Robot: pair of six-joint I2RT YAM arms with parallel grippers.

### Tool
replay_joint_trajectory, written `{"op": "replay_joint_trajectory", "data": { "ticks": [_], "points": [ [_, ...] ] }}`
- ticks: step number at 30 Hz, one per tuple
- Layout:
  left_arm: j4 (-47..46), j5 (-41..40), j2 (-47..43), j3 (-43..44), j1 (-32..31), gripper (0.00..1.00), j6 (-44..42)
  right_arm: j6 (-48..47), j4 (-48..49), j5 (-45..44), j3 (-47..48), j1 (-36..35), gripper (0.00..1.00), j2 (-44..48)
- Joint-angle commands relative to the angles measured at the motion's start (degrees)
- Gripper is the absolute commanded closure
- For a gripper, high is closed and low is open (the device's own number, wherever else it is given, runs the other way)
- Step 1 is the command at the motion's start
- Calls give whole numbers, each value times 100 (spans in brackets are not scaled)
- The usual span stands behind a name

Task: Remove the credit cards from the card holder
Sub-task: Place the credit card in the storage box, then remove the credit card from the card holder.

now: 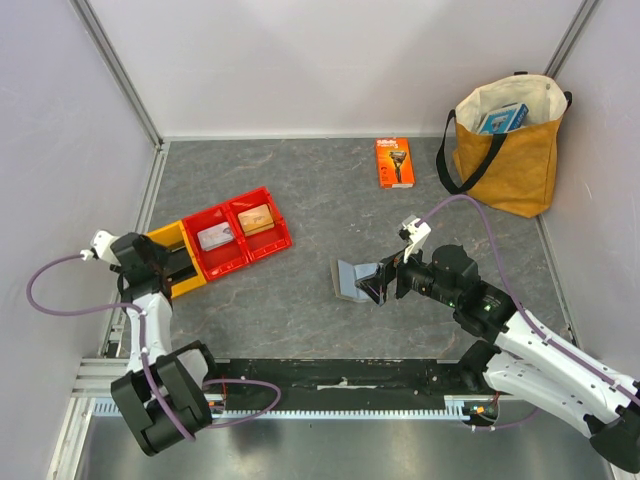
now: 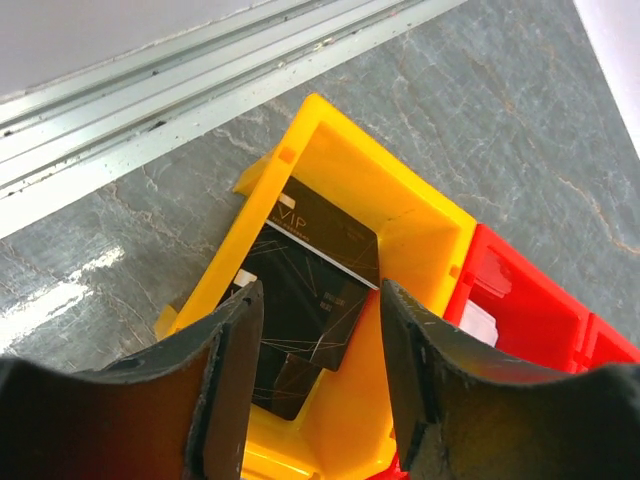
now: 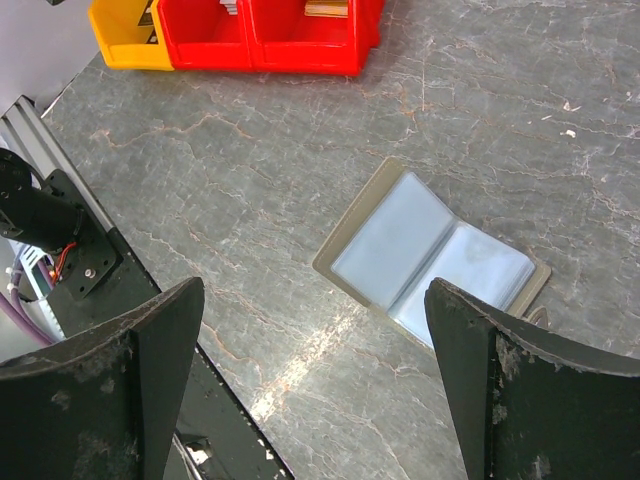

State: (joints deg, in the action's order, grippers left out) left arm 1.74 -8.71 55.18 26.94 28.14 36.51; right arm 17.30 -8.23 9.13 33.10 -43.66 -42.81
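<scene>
The grey card holder [image 3: 430, 255] lies open on the table, its light blue sleeves facing up and looking empty. It also shows in the top view [image 1: 348, 278]. My right gripper [image 3: 312, 300] is open and hovers above and just to the right of it, holding nothing; in the top view [image 1: 378, 284] it covers the holder's right part. My left gripper [image 2: 320, 340] is open above the yellow bin [image 2: 400, 230], where a blackish card [image 2: 310, 290] lies. A tan-orange card [image 1: 256, 217] lies in the right red bin.
Two red bins [image 1: 282, 238] stand joined to the yellow bin [image 1: 168, 235] at the left; the middle one holds a pale card [image 1: 217, 237]. An orange razor package [image 1: 394, 162] lies at the back. A yellow tote bag [image 1: 510, 140] stands at the back right.
</scene>
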Motion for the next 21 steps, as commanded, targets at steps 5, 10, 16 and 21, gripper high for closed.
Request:
{"op": "replay_joint_trajectory", "data": {
  "ticks": [5, 10, 16, 21],
  "points": [
    [616, 633, -613, 768, -405, 32, -662, -25, -73, -428, 143, -29, 2, -262],
    [1135, 695, -973, 1155, -1555, 29, -795, 106, -477, -718, 372, -29, 2, -842],
    [1312, 845, -1167, 1209, -3453, 30, -190, 423, -776, -1211, 539, -20, 5, -1554],
    [1180, 942, -983, 1208, -4956, 31, 233, 669, -847, -1527, 653, -11, 13, -2038]
  ]
}}
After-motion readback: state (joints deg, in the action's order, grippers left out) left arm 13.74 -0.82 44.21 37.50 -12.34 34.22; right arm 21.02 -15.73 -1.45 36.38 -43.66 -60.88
